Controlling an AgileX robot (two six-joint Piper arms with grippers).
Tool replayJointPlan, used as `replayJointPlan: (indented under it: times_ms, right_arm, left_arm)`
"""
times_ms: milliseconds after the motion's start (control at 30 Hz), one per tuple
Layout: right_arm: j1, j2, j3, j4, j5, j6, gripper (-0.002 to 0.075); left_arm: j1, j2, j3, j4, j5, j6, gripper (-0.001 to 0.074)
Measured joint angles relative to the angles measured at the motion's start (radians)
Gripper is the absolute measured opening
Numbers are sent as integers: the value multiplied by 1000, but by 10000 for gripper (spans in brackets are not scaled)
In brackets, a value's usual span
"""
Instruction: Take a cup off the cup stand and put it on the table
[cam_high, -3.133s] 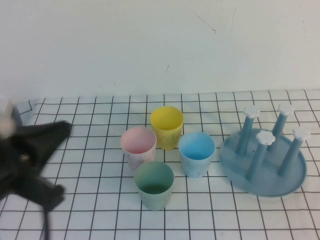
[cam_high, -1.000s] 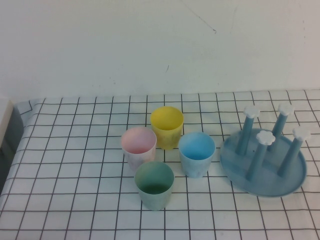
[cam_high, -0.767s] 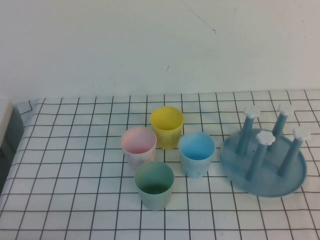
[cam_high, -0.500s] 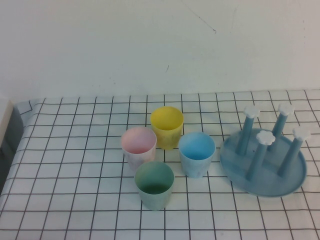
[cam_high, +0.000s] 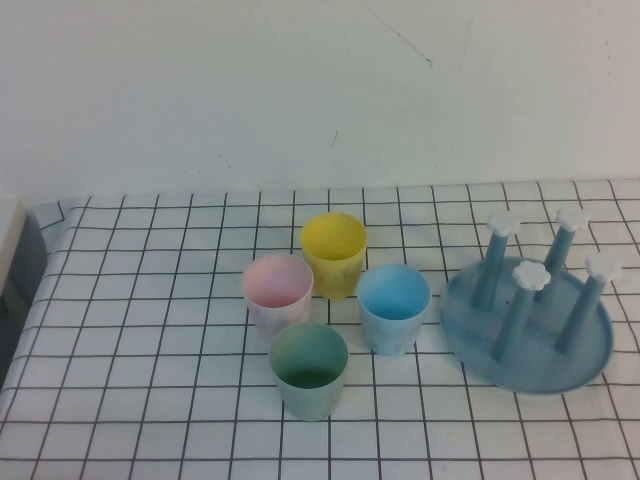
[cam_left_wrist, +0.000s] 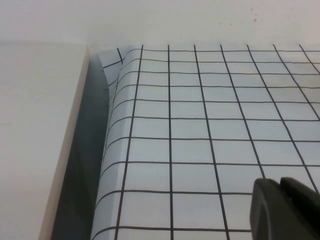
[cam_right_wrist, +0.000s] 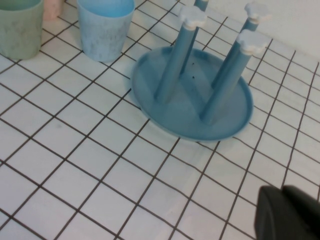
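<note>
The yellow cup (cam_high: 333, 252) stands upright on the gridded table (cam_high: 150, 330), at the back of a cluster of cups. The cup stand (cam_high: 560, 375) sits to the right, and all its white-capped pegs are bare. It also shows in the right wrist view (cam_right_wrist: 190, 127). Neither arm shows in the high view. My left gripper (cam_left_wrist: 279, 186) is shut and empty over bare cloth near the table's left edge. My right gripper (cam_right_wrist: 282, 192) is shut and empty over the cloth, a short way from the stand.
A pink cup (cam_high: 277, 293), a blue cup (cam_high: 393, 306) and a green cup (cam_high: 309, 368) stand close around the yellow one. The blue cup (cam_right_wrist: 104, 25) and green cup (cam_right_wrist: 20, 27) show in the right wrist view. A beige surface (cam_left_wrist: 35, 125) borders the table's left edge.
About three seconds ago my left arm was a dark blur at the left of the high view; it has since left that view. Nothing has moved in the last second.
</note>
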Motion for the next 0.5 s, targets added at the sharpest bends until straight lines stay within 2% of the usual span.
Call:
replayJointPlan:
  times_ms: [367, 500]
  right_arm:
    - [0, -2, 7, 0, -13, 0, -1]
    - [-40, -35, 48, 0, -157, 0, -1]
  left_arm:
    - [0, 0, 0, 0, 2, 0, -2]
    - [0, 0, 0, 0, 2, 0, -2]
